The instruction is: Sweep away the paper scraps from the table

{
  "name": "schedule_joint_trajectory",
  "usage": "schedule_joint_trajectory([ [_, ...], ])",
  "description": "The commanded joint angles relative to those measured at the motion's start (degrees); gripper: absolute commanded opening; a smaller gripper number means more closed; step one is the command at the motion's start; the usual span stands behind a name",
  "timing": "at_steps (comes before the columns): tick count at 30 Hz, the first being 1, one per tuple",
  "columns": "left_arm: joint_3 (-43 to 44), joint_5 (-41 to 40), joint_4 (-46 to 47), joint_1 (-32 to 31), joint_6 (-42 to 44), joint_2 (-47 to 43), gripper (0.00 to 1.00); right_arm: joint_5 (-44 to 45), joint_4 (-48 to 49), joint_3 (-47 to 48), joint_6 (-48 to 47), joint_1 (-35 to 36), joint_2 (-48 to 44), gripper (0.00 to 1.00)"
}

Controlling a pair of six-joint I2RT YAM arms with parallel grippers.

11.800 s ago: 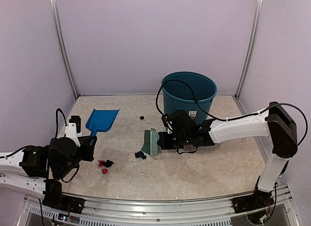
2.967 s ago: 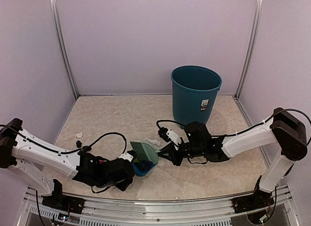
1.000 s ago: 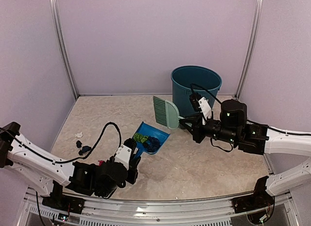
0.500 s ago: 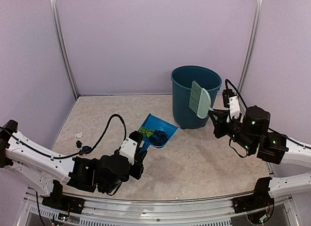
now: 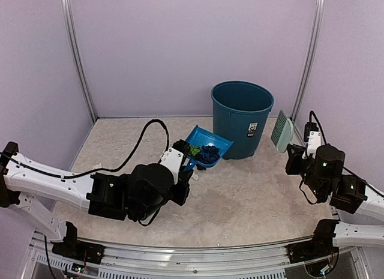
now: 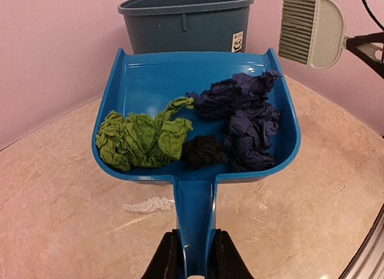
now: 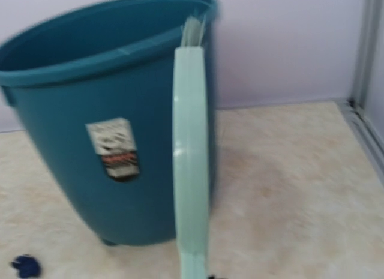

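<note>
Since half a second ago our dustpan (image 6: 150, 81) has risen toward the bin (image 5: 240, 120), and the brush (image 5: 281, 131) has swung to the bin's right. Our left gripper (image 6: 191, 264) clamps the dustpan handle; green, navy and black paper scraps (image 6: 234, 120) lie inside. Our wrist views show strays on the table (image 5: 252, 195): a white scrap (image 6: 148, 204) under the dustpan and a navy scrap (image 7: 25, 266) by the bin's foot. Our right gripper (image 5: 293, 152) grips the brush, its fingers cut off.

One dustpan (image 6: 156, 81), one brush (image 6: 312, 28), one bin (image 6: 186, 24), one green scrap (image 6: 141, 138), two white scraps (image 6: 147, 204)
</note>
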Motion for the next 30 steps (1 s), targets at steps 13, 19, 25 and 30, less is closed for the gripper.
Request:
schedule_joint_trajectory([
  [13,30.52,2.38,-19.55,5.72,9.60,12.45,0.00,-3.59,0.17,-4.93,3.65,-7.90,-1.63,0.00],
  [19,40.02,5.16,-19.37,9.53,15.55,17.22,0.00,-5.43,0.83,-5.46,3.59,-8.84,-1.05,0.00],
  [25,48.95,9.04,-18.82,13.98,21.97,22.77,0.00,-5.48,1.16,-6.28,3.63,-9.17,-1.14,0.00],
  [30,57.56,10.20,-19.42,16.80,26.16,29.32,0.00,-5.64,1.40,-6.77,3.68,-9.37,-1.17,0.00],
])
